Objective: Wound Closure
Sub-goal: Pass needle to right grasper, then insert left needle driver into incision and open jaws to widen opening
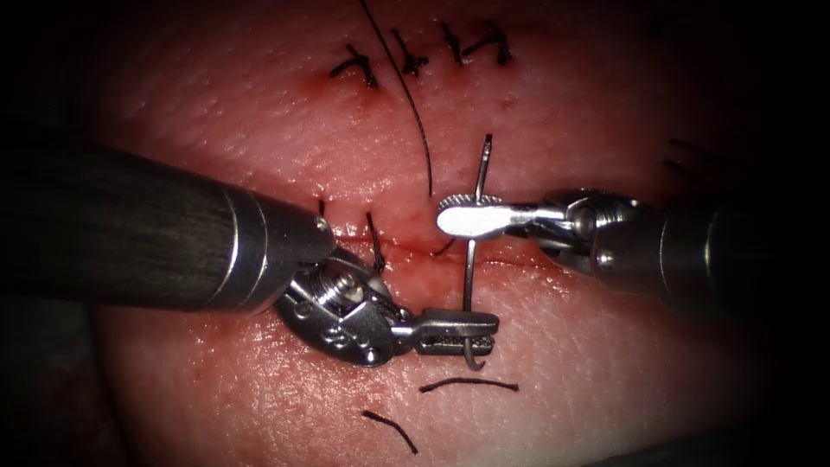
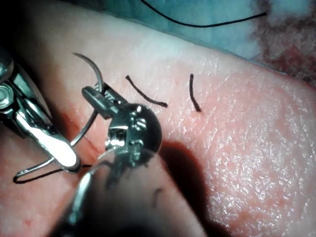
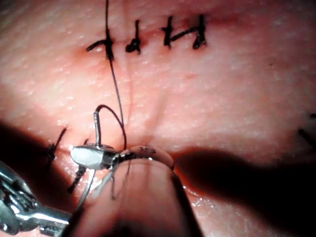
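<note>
Needle (image 1: 469, 268) stands free above the cut (image 1: 519, 258), left fingers (image 1: 458, 332) clamped near its hooked tip, right fingers (image 1: 474, 216) clamped nearer its thread (image 1: 415, 112) end.

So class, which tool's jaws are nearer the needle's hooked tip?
Left. The left tool grips the needle just beside its tip; the right tool holds it further up, toward the thread end.
</note>
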You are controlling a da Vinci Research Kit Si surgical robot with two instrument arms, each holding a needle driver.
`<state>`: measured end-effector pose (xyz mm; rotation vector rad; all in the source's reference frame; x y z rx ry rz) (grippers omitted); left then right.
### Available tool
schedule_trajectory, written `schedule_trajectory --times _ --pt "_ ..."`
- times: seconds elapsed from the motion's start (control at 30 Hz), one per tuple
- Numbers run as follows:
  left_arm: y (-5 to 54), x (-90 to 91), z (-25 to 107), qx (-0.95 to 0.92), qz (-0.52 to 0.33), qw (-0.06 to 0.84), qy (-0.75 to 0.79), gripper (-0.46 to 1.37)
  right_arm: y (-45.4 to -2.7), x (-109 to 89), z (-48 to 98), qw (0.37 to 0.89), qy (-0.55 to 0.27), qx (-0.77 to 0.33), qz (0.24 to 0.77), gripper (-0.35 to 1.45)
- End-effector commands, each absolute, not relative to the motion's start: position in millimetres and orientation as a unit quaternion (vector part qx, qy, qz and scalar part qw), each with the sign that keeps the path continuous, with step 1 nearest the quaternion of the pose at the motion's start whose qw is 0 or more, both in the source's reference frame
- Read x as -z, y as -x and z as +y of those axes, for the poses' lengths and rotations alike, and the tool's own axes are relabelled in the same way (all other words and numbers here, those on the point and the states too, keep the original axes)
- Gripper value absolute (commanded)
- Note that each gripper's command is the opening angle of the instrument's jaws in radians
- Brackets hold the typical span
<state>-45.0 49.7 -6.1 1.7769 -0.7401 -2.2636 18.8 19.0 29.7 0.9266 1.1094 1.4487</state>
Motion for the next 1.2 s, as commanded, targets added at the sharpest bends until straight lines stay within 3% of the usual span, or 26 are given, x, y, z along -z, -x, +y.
schedule_trajectory --times 0.03,0.33,0.47,0.5,0.53,0.57,0.6,0.63,0.97,1.03,1.1,1.2 --pt "45.0 6.1 49.9 0.759 -0.247 0.086 -0.596 -0.35 -18.8 -29.6 19.1 0.525 -0.392 -0.598 0.461 -0.35" --pt "45.0 6.1 50.1 0.759 -0.247 0.085 -0.596 -0.35 -18.9 -29.5 18.9 0.526 -0.396 -0.596 0.461 -0.35" --pt "45.1 6.0 50.0 0.76 -0.229 0.06 -0.605 -0.33 -18.8 -29.5 18.9 0.555 -0.388 -0.592 0.437 -0.35" --pt "45.1 6.0 50.0 0.76 -0.227 0.058 -0.606 -0.2 -18.8 -29.5 18.9 0.557 -0.385 -0.591 0.438 -0.35" --pt "45.3 6.1 49.8 0.761 -0.212 0.037 -0.613 0.5 -18.8 -29.6 19.0 0.561 -0.379 -0.591 0.439 -0.35" --pt "45.3 6.1 49.8 0.76 -0.21 0.035 -0.613 0.6 -18.8 -29.6 19.0 0.561 -0.378 -0.591 0.439 -0.35" --pt "45.3 6.1 49.7 0.76 -0.204 0.026 -0.616 0.89 -18.7 -29.7 19.2 0.563 -0.372 -0.587 0.447 -0.35" --pt "45.4 6.1 49.7 0.76 -0.196 0.017 -0.619 0.93 -18.7 -29.8 19.3 0.564 -0.363 -0.585 0.456 -0.35" --pt "43.7 6.4 49.2 0.756 -0.108 -0.057 -0.643 0.8 -17.5 -30.5 20.7 0.601 -0.283 -0.539 0.517 -0.35" --pt "42.8 6.4 49.3 0.76 -0.059 -0.08 -0.642 0.48 -17.3 -30.5 20.6 0.621 -0.261 -0.513 0.532 -0.35" --pt "41.9 6.3 49.4 0.759 -0.024 -0.088 -0.644 -0.06 -17.1 -30.4 20.5 0.642 -0.236 -0.479 0.55 -0.35" --pt "40.9 6.1 49.7 0.76 0.011 -0.099 -0.642 -0.24 -16.7 -30.3 20.4 0.653 -0.218 -0.447 0.572 -0.35"
